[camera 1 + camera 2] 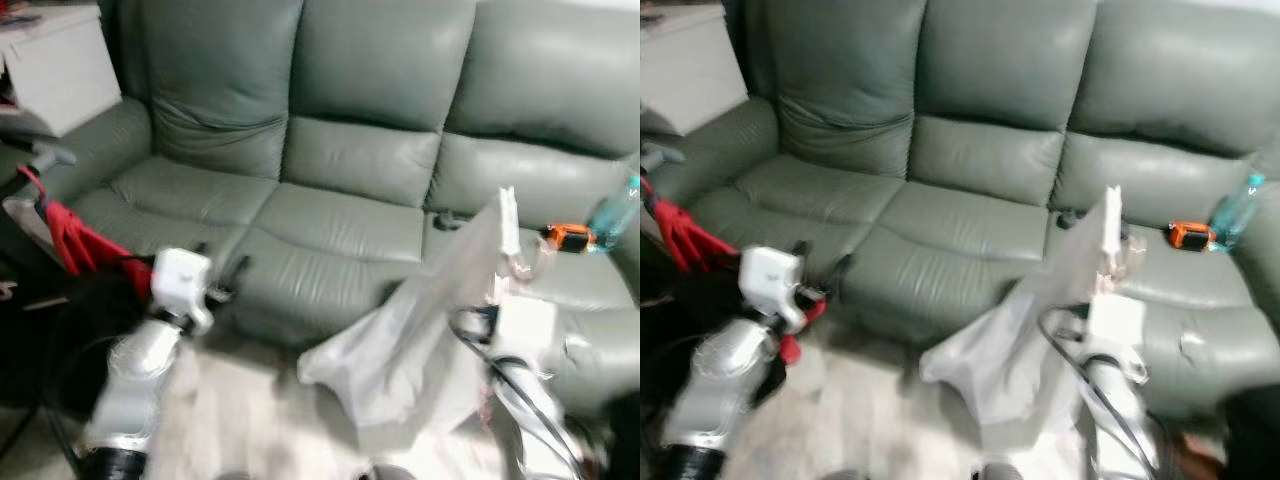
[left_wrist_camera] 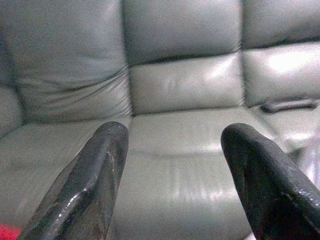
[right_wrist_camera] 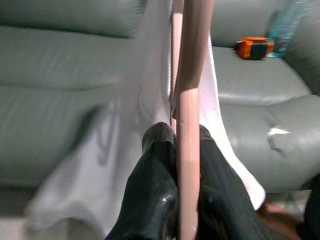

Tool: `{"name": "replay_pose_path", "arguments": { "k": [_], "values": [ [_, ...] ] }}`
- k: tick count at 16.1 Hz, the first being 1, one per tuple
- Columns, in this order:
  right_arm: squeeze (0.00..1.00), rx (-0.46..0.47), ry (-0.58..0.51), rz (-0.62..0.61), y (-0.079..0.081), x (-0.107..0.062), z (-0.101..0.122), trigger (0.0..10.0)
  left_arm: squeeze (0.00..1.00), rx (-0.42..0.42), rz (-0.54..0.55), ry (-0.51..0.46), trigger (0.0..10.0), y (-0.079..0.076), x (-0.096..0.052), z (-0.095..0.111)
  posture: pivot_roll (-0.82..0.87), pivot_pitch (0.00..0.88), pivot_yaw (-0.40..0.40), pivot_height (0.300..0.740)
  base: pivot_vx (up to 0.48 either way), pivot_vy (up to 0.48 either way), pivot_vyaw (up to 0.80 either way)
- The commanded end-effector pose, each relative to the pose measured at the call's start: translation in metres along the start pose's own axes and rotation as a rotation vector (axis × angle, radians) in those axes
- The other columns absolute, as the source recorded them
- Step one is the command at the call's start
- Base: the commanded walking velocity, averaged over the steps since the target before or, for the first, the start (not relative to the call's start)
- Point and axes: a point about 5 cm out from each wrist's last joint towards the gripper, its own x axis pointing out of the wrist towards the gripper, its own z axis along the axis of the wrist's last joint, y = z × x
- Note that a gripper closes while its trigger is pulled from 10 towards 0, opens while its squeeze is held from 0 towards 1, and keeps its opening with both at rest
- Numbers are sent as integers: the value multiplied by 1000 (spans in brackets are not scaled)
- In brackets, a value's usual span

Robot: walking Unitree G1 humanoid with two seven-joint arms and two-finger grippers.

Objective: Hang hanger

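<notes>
A pale pink hanger (image 3: 189, 100) stands upright between the fingers of my right gripper (image 3: 177, 134), which is shut on it. A white garment (image 1: 415, 340) hangs from the hanger and drapes down in front of the grey-green sofa (image 1: 350, 160). In the eye views the hanger's top (image 1: 508, 225) rises above my right wrist, before the sofa's right seat. My left gripper (image 1: 222, 270) is open and holds nothing. It hovers at the front edge of the left seat, and its two black fingers (image 2: 95, 175) point at the sofa's backrest.
An orange tape measure (image 1: 568, 237) and a clear blue bottle (image 1: 618, 208) lie on the right seat. A small dark bar (image 1: 450, 220) sits on the right seat, by the backrest. A red cloth thing (image 1: 75, 240) leans by the left armrest, with a white cabinet (image 1: 60, 65) behind it.
</notes>
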Motion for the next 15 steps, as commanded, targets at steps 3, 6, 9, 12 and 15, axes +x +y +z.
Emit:
{"name": "replay_pose_path", "arguments": {
  "k": [3, 6, 9, 12, 15],
  "values": [
    [0, -11, -94, -35, -8, -9, 21, 10000, 0, -1, 4, -14, 10000, 0, 1, 4, -63, 0, 1, 740, 0, 0, -687],
    [0, -9, -93, -44, -11, -15, 19, 10000, 0, -7, -1, -26, 10000, 0, 2, 5, -69, 2, 3, 740, 0, 0, -729],
    [0, -2, -91, -41, -11, -14, 19, 10000, 0, -16, -22, -33, 10000, -5, 3, 6, -69, 2, 3, 740, 190, 0, -158],
    [0, -4, -89, -37, -11, -14, 19, 10000, 0, -18, -22, -32, 10000, -4, 2, 6, -72, 7, 3, 740, 290, 0, 0],
    [0, -8, -91, -38, -11, -14, 19, 10000, 0, -21, -26, -34, 10000, -6, 3, 6, -74, 8, 2, 740, 309, 0, 0]
  ]
}}
